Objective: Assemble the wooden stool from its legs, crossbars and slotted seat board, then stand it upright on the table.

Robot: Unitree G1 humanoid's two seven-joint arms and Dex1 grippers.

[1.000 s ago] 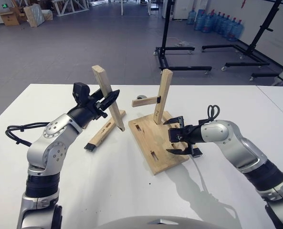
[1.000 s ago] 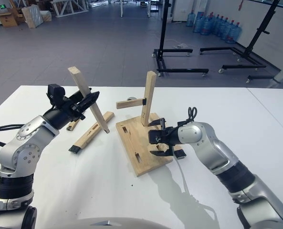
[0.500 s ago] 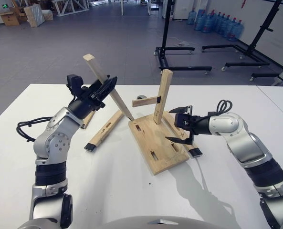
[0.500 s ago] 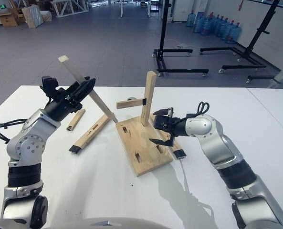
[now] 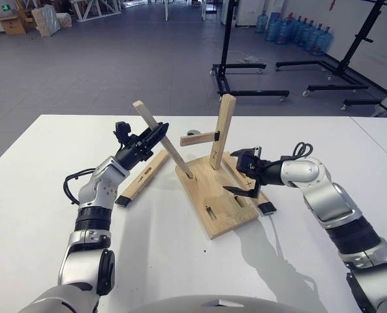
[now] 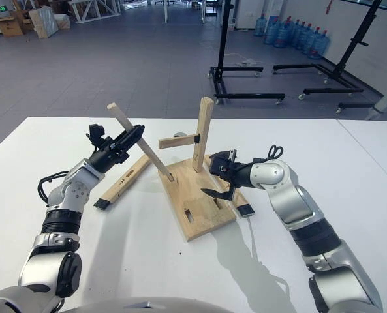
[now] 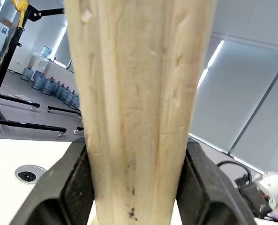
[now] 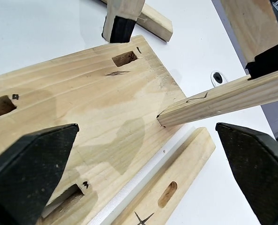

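The slotted seat board [image 5: 213, 208] was laid flat on the table [image 5: 180, 261], with one leg [image 5: 224, 130] stood in it. A tilted second leg [image 5: 173, 151] was clamped by the left gripper [image 5: 157, 134]. The right gripper [image 5: 233, 171] was spread wide above the board.

White table [image 5: 180, 274]: seat board [image 5: 206, 192], loose legs [image 5: 143, 176]

Pencilled 2 on upright leg [image 5: 223, 130].
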